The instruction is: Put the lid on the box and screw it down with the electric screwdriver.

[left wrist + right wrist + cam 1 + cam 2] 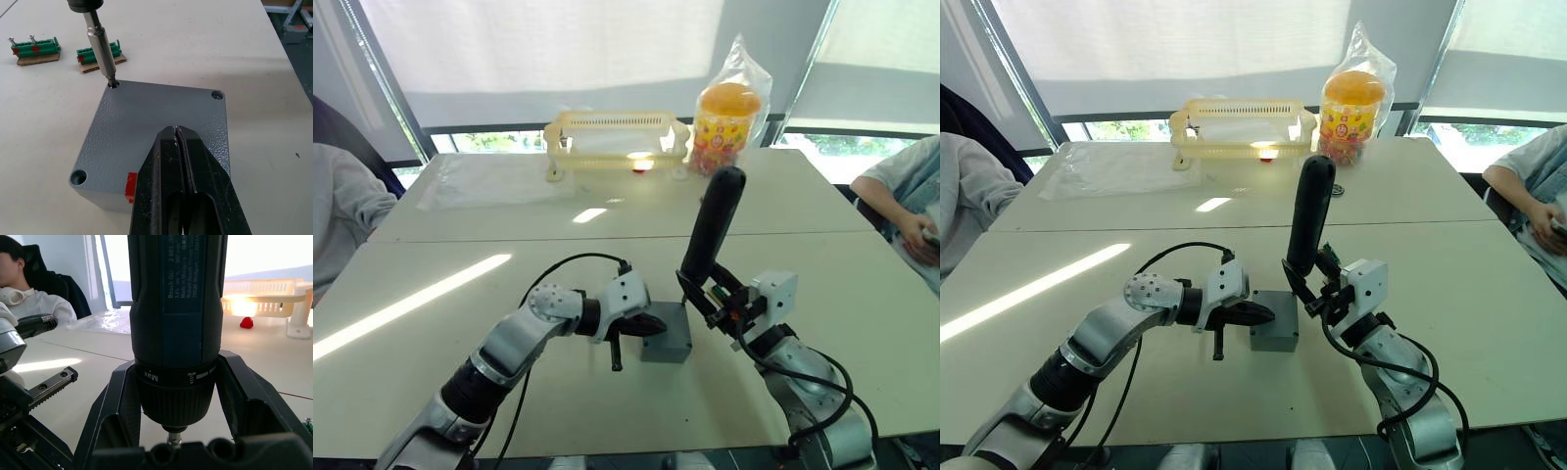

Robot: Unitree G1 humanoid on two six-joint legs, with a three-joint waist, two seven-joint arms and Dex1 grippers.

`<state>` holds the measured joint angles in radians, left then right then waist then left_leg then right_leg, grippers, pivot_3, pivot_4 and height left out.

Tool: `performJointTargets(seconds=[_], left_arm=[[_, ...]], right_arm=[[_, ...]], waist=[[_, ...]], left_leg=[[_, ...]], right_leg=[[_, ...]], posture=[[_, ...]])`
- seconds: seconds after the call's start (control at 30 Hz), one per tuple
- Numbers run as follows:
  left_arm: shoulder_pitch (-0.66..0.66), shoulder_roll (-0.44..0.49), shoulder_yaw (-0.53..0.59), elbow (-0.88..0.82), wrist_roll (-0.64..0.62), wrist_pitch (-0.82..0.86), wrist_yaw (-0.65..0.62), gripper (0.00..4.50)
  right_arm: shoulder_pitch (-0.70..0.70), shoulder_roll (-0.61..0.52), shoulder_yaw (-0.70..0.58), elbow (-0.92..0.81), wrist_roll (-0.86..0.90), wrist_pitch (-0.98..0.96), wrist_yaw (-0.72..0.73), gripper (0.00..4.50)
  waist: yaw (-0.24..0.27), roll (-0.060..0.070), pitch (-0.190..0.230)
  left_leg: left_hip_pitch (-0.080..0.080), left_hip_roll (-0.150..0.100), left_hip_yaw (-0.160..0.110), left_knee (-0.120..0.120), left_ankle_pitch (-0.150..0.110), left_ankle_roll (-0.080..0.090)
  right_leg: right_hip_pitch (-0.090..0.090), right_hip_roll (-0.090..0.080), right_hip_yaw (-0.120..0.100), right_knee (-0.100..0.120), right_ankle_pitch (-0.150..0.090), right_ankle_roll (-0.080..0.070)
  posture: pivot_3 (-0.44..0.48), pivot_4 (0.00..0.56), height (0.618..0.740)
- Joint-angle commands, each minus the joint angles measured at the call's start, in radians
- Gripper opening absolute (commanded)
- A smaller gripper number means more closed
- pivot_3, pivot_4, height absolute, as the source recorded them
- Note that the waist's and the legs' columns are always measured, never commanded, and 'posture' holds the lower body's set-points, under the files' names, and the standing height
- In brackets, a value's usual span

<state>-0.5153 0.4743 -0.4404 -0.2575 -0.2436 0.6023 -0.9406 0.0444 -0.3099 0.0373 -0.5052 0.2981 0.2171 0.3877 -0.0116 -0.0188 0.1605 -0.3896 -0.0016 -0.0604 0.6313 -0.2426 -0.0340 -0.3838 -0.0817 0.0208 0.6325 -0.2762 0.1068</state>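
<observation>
Both fingers of the left gripper (182, 147) are pressed together, flat on top of the lid (146, 127), which is seated on the box (668, 335) near the tabletop's (431, 352) front edge. Gripped upright in the right gripper (713, 294) is the electric screwdriver (710, 227), its bit (101, 49) set in the lid's corner screw hole. Two green connector pieces (98, 53) are seen on the tabletop beyond the box. At the far edge a cream basket (617, 137) and a bagged orange jar (728, 116) are placed.
</observation>
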Motion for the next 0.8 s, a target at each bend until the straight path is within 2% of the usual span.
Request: performJointTargets(seconds=[0.03, 0.33, 0.43, 0.5, 0.57, 0.67, 0.8], left_arm=[[0.003, 0.001, -0.014, 0.005, 0.018, 0.007, 0.000, 0.00], [0.012, -0.002, -0.034, 0.043, 0.041, -0.014, -0.012, 0.00], [0.021, -0.002, -0.033, 0.043, 0.040, -0.017, -0.012, 0.00], [0.026, -0.001, -0.029, 0.039, 0.038, -0.020, -0.011, 0.00], [0.027, -0.006, -0.008, 0.022, 0.021, -0.009, -0.004, 0.00], [0.015, -0.019, 0.041, -0.016, -0.001, -0.002, 0.018, 0.00], [-0.016, -0.001, 0.106, -0.088, -0.038, 0.034, 0.030, 0.00]], right_arm=[[0.026, -0.017, 0.006, 0.059, -0.021, 0.082, -0.012, 1.80], [-0.083, -0.043, -0.095, -0.139, 0.108, 0.227, -0.051, 1.80], [-0.208, -0.067, -0.215, -0.258, 0.323, 0.377, -0.110, 1.80], [-0.300, -0.094, -0.309, -0.276, 0.528, 0.458, -0.182, 1.80], [-0.393, -0.163, -0.408, -0.239, 0.793, 0.522, -0.268, 1.80], [-0.479, -0.361, -0.539, -0.093, 1.075, 0.623, -0.343, 1.80], [-0.407, -0.710, -0.621, 0.145, 1.273, 0.873, -0.275, 1.80]], waist=[[0.000, 0.000, 0.000], [0.002, 0.001, 0.001], [0.002, 0.005, 0.006], [0.002, 0.008, 0.008], [0.002, 0.009, 0.010], [0.005, 0.008, 0.012], [0.014, 0.008, 0.015]], left_leg=[[0.000, 0.000, 0.000, 0.000, 0.000, 0.000], [-0.002, 0.000, 0.000, 0.000, 0.000, 0.000], [-0.004, 0.000, 0.000, 0.000, 0.000, 0.000], [-0.006, -0.001, 0.001, 0.001, 0.000, 0.000], [-0.006, -0.001, 0.000, 0.000, 0.000, 0.000], [-0.008, 0.000, 0.000, -0.002, 0.000, 0.000], [-0.016, -0.001, 0.001, 0.000, 0.000, 0.001]], right_leg=[[0.000, 0.000, 0.000, 0.000, 0.000, 0.000], [-0.001, -0.001, 0.000, -0.001, 0.000, 0.000], [-0.003, -0.001, 0.001, -0.001, 0.001, -0.001], [-0.005, -0.002, 0.001, -0.001, 0.001, -0.001], [-0.005, -0.001, 0.001, -0.001, 0.001, 0.000], [-0.006, -0.001, -0.001, -0.003, 0.001, 0.000], [-0.011, -0.002, -0.004, -0.004, 0.001, 0.000]], posture=[[0.000, 0.150, 0.740], [0.000, 0.150, 0.740], [0.000, 0.150, 0.740], [0.000, 0.150, 0.740], [0.000, 0.150, 0.740], [0.000, 0.150, 0.740], [0.000, 0.150, 0.740]])
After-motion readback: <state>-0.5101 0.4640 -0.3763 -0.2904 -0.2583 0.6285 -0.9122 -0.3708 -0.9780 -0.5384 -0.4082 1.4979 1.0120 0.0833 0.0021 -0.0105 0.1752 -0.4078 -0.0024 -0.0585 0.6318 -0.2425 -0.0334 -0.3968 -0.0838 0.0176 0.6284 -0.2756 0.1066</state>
